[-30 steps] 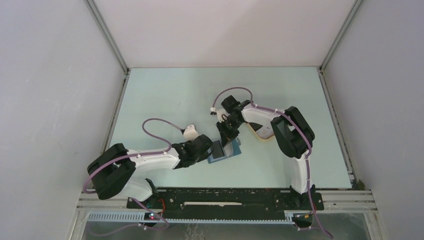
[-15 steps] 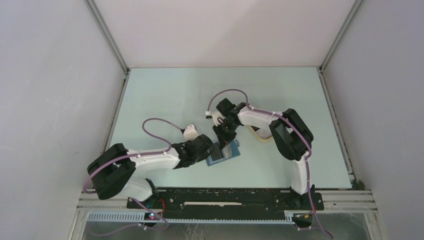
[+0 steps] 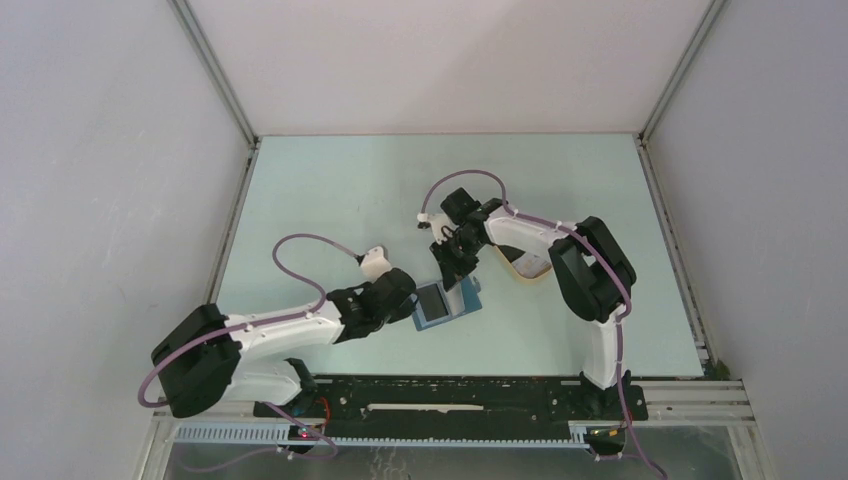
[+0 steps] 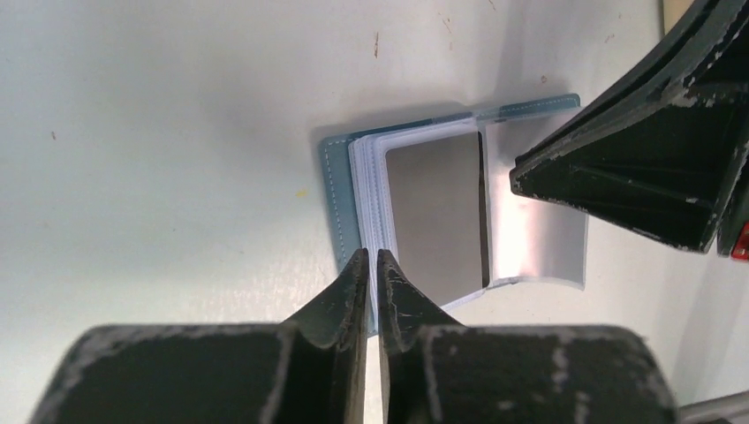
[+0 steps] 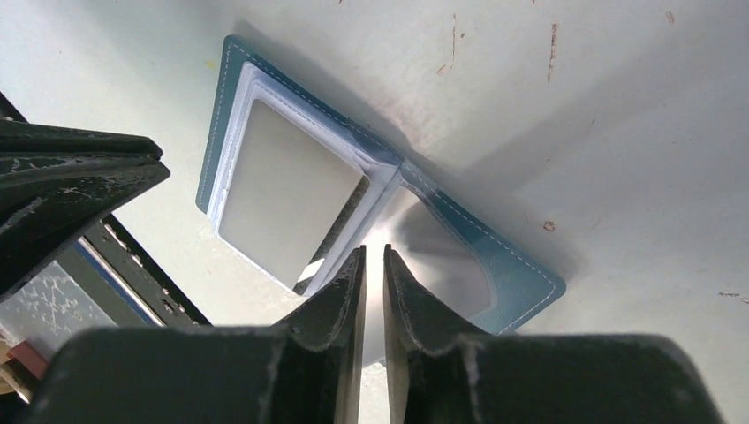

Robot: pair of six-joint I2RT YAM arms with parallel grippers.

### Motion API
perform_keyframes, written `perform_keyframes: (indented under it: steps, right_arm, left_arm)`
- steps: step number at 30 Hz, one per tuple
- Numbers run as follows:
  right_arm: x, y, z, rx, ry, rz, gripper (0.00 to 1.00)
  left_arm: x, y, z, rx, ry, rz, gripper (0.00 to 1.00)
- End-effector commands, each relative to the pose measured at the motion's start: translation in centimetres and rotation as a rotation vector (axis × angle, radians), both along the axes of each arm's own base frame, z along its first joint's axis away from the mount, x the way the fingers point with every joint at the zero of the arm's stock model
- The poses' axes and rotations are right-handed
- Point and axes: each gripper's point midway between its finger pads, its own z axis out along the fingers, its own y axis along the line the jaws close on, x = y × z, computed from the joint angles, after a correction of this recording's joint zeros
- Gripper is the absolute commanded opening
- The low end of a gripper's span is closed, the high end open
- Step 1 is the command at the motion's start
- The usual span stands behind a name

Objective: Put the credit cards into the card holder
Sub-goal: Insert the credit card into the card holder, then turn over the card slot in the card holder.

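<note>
The teal-blue card holder [image 3: 441, 302] lies open on the table between both grippers. A whitish-grey credit card [image 4: 437, 216] sits in the top clear pocket of its left half; it also shows in the right wrist view [image 5: 287, 199]. My left gripper [image 4: 372, 261] is shut, its tips at the near edge of the pocket stack beside the teal cover [image 4: 338, 194]. My right gripper [image 5: 372, 256] is shut, tips down on the clear pocket flap over the right half [image 5: 521, 274]. The flap curls up a little. No other cards show.
The beige tray [image 3: 522, 270] lies just right of the card holder, mostly hidden under my right arm. My right gripper's fingers [image 4: 636, 168] fill the upper right of the left wrist view. White walls ring the pale green table [image 3: 340, 190].
My left gripper has risen a little at the card holder's edge, and its elbow has swung down and left. The right gripper stays on the holder's right half.
</note>
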Motion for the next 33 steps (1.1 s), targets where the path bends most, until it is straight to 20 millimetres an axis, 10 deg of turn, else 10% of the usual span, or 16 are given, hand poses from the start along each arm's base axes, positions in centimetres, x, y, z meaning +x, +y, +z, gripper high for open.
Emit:
perform_keyframes:
  steps: [1,17,33]
  right_arm:
    - [0.8,0.9,3.8,0.1,-0.054,0.035,0.23]
    - [-0.4,1.2,2.9,0.196,0.1,0.05,0.38]
    - [-0.4,0.8,0.5,0.158,0.166,0.023,0.37]
  left_arm:
    - [-0.7,0.7,0.2,0.017,-0.019,-0.061,0.13]
    - [-1.4,-3.5,1.5,-0.175,-0.154,-0.314,0.52]
    - [-1.3,-3.8,0.5,-0.215,-0.143,-0.312,0.54]
